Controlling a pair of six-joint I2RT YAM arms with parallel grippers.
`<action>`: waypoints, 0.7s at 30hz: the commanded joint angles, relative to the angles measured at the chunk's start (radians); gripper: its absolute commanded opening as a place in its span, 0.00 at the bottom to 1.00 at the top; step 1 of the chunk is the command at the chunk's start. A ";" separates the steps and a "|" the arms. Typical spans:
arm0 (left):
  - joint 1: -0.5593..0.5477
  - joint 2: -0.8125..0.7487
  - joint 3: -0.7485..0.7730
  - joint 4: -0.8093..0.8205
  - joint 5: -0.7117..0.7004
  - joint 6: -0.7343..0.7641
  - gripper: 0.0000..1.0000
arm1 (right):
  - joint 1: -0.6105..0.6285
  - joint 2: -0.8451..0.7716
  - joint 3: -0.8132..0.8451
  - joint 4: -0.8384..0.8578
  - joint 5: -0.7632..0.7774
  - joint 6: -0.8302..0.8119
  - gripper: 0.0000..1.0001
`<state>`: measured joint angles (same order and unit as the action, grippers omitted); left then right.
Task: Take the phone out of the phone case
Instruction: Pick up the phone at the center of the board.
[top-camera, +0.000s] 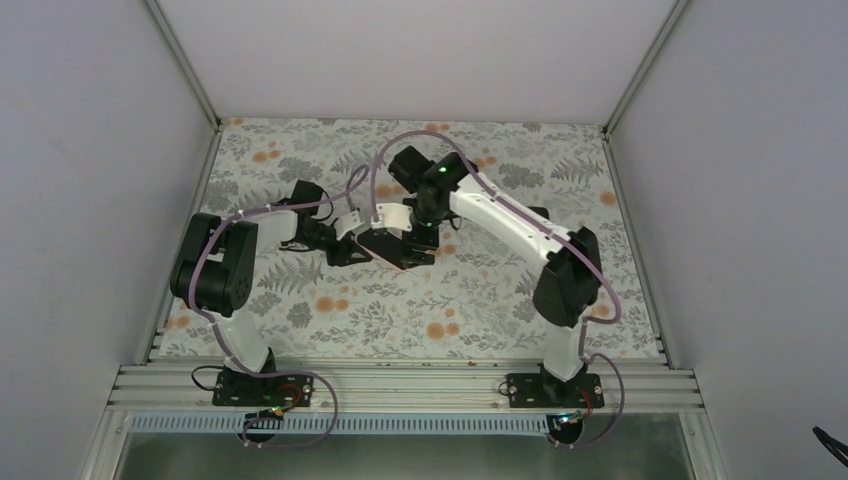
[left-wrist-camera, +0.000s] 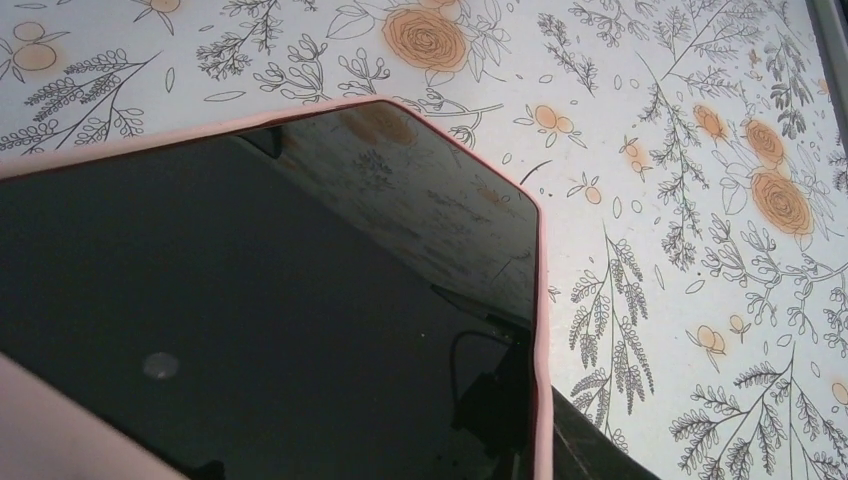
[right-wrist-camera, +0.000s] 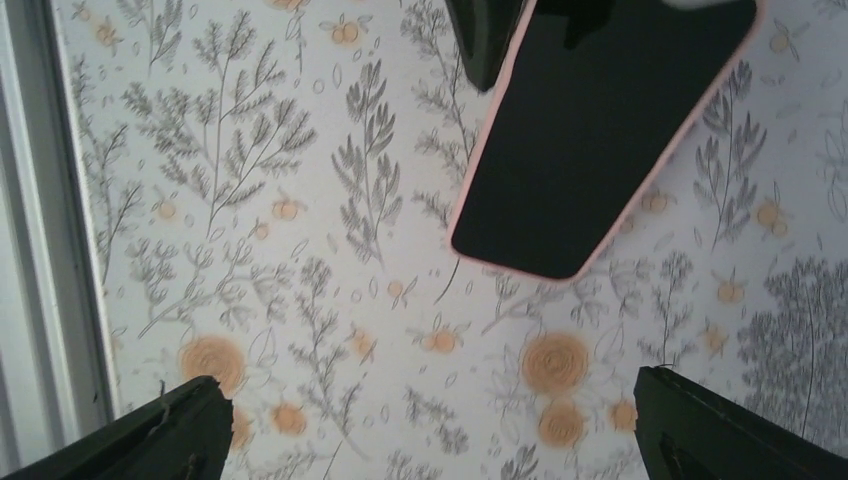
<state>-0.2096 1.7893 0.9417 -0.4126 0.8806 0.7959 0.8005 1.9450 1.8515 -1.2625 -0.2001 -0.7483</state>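
Observation:
The phone (left-wrist-camera: 250, 300) shows its black screen and sits inside the pale pink phone case (left-wrist-camera: 541, 300), held off the floral table. My left gripper (top-camera: 348, 244) is shut on the phone case; one dark finger (left-wrist-camera: 590, 445) presses its right edge, and the other is hidden behind the phone. In the right wrist view the phone (right-wrist-camera: 600, 120) and the phone case rim (right-wrist-camera: 478, 165) hang at the top right, with the left finger (right-wrist-camera: 485, 40) against the rim. My right gripper (right-wrist-camera: 425, 385) is wide open above the phone's free end, holding nothing.
A floral cloth (top-camera: 330, 320) covers the table. White walls close in the left, right and back. An aluminium rail (top-camera: 400, 385) runs along the near edge, and a metal frame edge (right-wrist-camera: 40, 250) lies to the left of the right gripper.

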 joint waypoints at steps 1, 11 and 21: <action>-0.007 -0.001 0.018 0.019 0.049 0.011 0.39 | -0.047 -0.106 -0.113 0.006 -0.033 0.010 1.00; -0.004 -0.032 0.003 0.036 0.046 0.000 0.39 | -0.189 -0.377 -0.510 0.353 -0.197 -0.001 1.00; -0.006 -0.041 0.008 0.054 0.030 -0.025 0.39 | -0.207 -0.325 -0.716 0.871 -0.321 0.172 1.00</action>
<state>-0.2108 1.7756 0.9424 -0.3965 0.8791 0.7773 0.5941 1.5997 1.1606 -0.6609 -0.4385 -0.6651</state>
